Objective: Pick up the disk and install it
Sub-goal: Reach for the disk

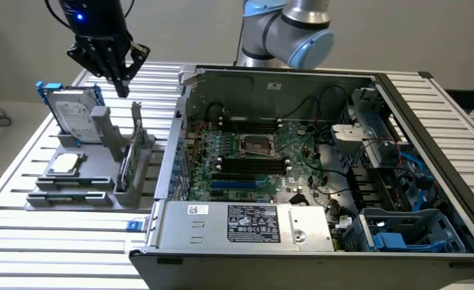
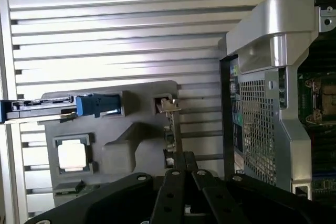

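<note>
Blue-framed disk (image 1: 74,115) stands on edge in the end slot of the grey holder (image 1: 84,199), label face out, clear of the holder's upright post. Gripper (image 1: 121,84) hangs above the holder, off to the post side of the disk and apart from it. Its fingers are drawn together at the tips, with nothing in them.

Risks as I see them:
- Coming down as it stands, the closed fingers would likely end up by the thin card rather than straddle the disk (the offset shows in the wrist view too).
- A grip on the plastic carrier alone may flex and slip.
- The thin card (image 1: 128,158) and the square chip (image 1: 66,164), both in the holder beside the disk, could be knocked by a stray finger.
</note>
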Available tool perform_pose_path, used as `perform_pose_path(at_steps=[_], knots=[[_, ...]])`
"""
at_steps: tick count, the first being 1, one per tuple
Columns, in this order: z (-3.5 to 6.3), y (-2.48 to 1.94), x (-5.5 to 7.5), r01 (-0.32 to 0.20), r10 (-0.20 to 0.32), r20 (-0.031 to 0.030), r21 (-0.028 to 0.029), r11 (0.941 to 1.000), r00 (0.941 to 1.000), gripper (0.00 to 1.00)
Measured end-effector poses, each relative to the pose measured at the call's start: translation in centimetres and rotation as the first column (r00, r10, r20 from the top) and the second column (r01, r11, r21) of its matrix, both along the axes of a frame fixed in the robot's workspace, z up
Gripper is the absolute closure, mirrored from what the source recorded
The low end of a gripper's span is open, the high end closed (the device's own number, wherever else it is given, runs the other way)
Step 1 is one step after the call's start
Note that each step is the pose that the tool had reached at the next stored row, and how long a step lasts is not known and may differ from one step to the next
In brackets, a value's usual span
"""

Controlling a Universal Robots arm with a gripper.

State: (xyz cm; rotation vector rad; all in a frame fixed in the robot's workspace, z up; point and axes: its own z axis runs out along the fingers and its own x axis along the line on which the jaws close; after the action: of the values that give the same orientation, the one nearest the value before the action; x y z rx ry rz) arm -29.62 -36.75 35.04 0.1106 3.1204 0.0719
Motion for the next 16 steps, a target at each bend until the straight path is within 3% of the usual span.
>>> perform_pose_path(at_steps=[6, 16], knots=[[0.00, 0.53, -2.7, 0.000, 0.000, -0.0006, 0.0001, 1.0000, 1.0000, 0.89], [0.00, 2.75, -6.4, 0.000, 0.000, -0.0010, -0.0015, 1.0000, 1.0000, 0.89]])
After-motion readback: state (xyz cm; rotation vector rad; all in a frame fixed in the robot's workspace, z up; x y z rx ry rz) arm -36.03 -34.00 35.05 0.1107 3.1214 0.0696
